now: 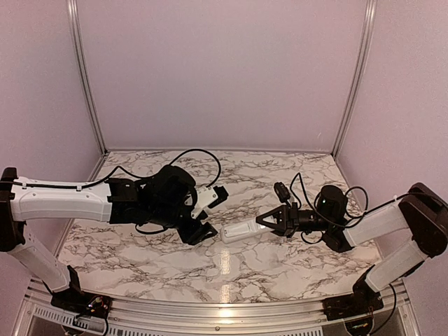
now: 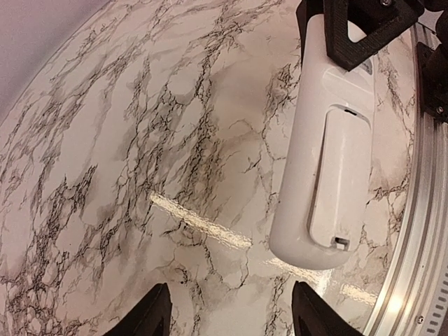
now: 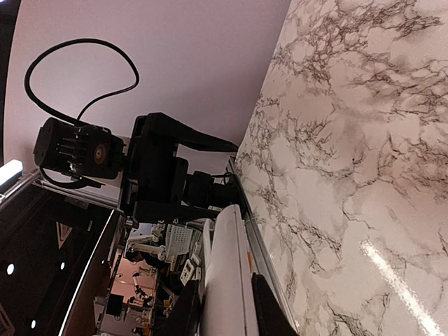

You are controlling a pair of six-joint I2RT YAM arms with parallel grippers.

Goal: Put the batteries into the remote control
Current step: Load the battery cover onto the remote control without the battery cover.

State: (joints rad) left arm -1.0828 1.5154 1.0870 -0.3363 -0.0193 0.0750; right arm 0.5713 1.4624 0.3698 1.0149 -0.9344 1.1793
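Right gripper [image 1: 271, 222] clamps 1 end of the remote control [image 2: 329, 154]; its free end lies just ahead of the left gripper [image 2: 227, 315], jaws parted, empty. Battery cover [image 2: 339, 168] on; batteries unseen. Advise squaring the left jaws on the cover latch [image 2: 341, 242] before pulling.

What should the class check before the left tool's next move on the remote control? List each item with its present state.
1. Right tool clamps the remote control: ok.
2. Left tool open and empty: ok.
3. Battery cover faces the left wrist camera: ok.
4. Cover removed: not ok, it is closed.
5. Batteries located: cannot tell, none in view.
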